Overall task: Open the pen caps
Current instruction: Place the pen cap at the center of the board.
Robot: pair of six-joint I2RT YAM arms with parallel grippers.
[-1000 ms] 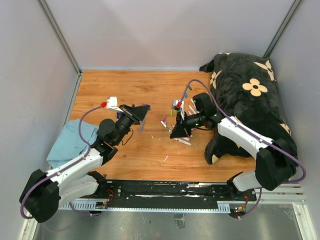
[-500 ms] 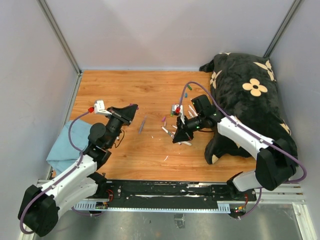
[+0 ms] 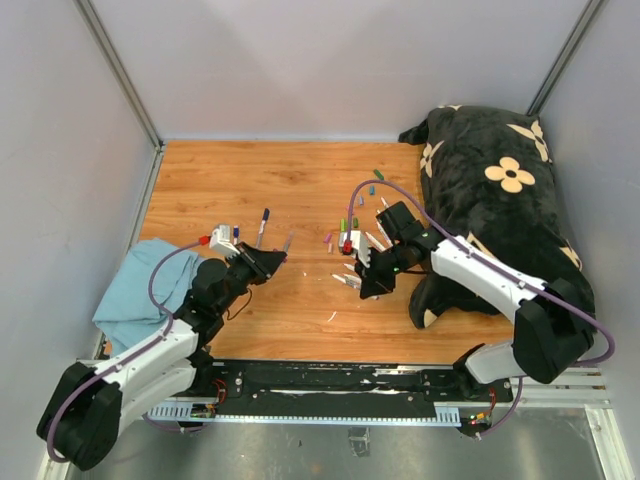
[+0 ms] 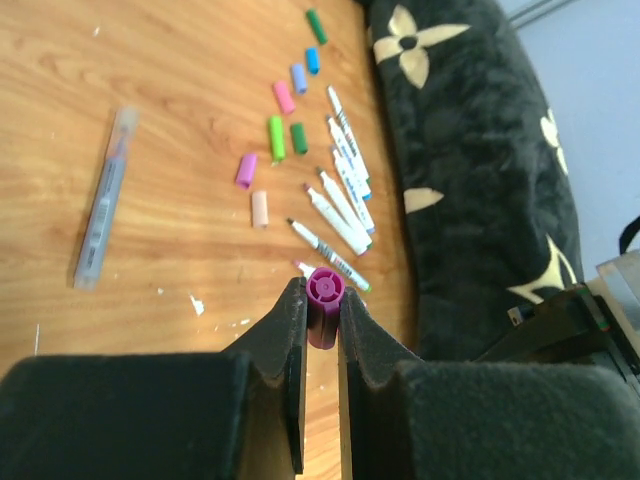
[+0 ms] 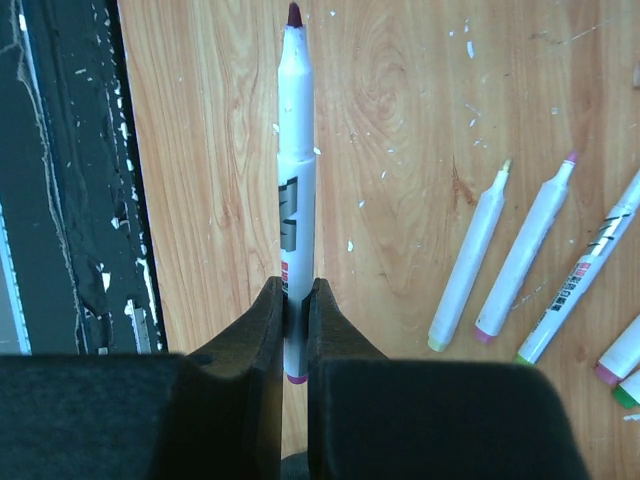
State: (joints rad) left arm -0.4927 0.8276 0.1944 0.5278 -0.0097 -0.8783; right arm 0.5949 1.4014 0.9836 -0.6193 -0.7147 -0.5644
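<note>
My left gripper (image 3: 274, 260) is shut on a magenta pen cap (image 4: 326, 296), held end-on between the fingertips above the wood. My right gripper (image 3: 372, 284) is shut on a white uncapped pen (image 5: 297, 170), tip pointing away, held over the table. Loose pen caps lie in a scatter in the left wrist view: green (image 4: 316, 25), blue (image 4: 312, 60), pink (image 4: 284, 97), purple (image 4: 245, 170) and others. Several uncapped white pens (image 4: 340, 200) lie beside them; more show in the right wrist view (image 5: 520, 250). A grey capped pen (image 4: 103, 210) lies apart at the left.
A black plush cushion with cream flowers (image 3: 500, 200) fills the right side. A blue cloth (image 3: 140, 285) lies at the near left. A navy-capped pen (image 3: 263, 222) lies behind my left gripper. Grey walls surround the wooden table (image 3: 250, 180); a black rail (image 3: 320, 385) runs along the near edge.
My left gripper has swung left and then drawn back toward the near edge. My right gripper has moved nearer with the white pen. The navy-capped pen has come into view.
</note>
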